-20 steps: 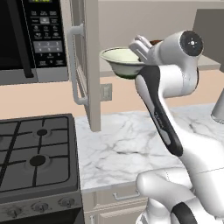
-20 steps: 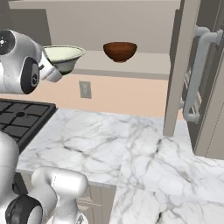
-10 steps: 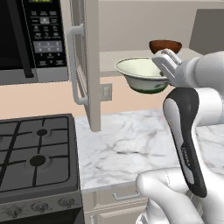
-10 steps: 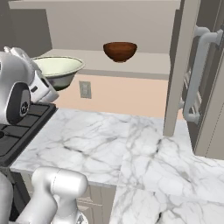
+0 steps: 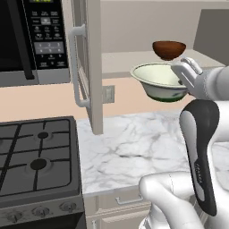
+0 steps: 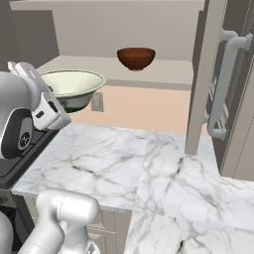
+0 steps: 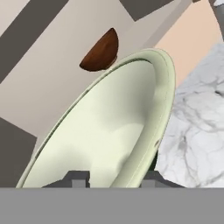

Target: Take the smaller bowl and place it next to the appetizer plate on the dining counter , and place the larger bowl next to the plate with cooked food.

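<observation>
The larger bowl (image 5: 160, 80) is cream-white with a flared rim and a dark green lower band. The gripper (image 5: 184, 76) is clamped on its rim (one finger inside, one outside), holding it in the air above the marble counter (image 5: 134, 147), in front of and below the cabinet shelf (image 6: 124, 69). The smaller bowl (image 6: 136, 57) sits on that shelf. Since half a second ago, the larger bowl has moved farther out from the shelf and slightly lower.

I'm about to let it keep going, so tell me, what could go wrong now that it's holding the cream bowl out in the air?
1. The gripper seems to pinch only the rim of the cream bowl, which hangs above the marble counter; a slip could drop it.
2. The open cabinet door stands close on one side; a wide swing might clip it.
3. The brown bowl sits on the shelf just behind, so moving back toward the shelf could knock it.
</observation>
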Robot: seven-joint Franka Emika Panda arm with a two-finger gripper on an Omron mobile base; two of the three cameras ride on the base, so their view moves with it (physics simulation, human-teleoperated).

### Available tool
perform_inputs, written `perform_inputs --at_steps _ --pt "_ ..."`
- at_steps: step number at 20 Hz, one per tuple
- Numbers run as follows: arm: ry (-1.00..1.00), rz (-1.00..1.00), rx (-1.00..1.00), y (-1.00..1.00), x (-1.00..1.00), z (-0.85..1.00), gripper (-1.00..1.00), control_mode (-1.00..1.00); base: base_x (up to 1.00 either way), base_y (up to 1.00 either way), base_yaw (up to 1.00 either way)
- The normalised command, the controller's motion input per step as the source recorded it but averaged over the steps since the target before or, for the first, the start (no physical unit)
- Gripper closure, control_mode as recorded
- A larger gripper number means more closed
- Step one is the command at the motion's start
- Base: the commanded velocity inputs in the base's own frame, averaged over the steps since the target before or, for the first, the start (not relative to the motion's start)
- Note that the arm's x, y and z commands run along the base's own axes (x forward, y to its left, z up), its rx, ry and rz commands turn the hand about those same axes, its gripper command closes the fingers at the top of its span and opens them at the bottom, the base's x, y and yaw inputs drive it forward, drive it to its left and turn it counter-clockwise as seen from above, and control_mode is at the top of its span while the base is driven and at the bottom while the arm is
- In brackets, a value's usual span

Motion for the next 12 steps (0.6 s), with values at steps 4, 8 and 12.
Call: perform_inputs --at_steps 4,8,12 --pt "0.00 0.00 0.00 0.00 -0.02 -0.14 1.00 1.00 -0.15 0.03 0.00" --pt "0.00 0.00 0.00 0.00 0.00 0.00 1.00 1.00 -0.82 0.14 0.04" --pt "0.00 0.00 0.00 0.00 0.00 0.00 1.00 1.00 -0.94 0.44 0.10"
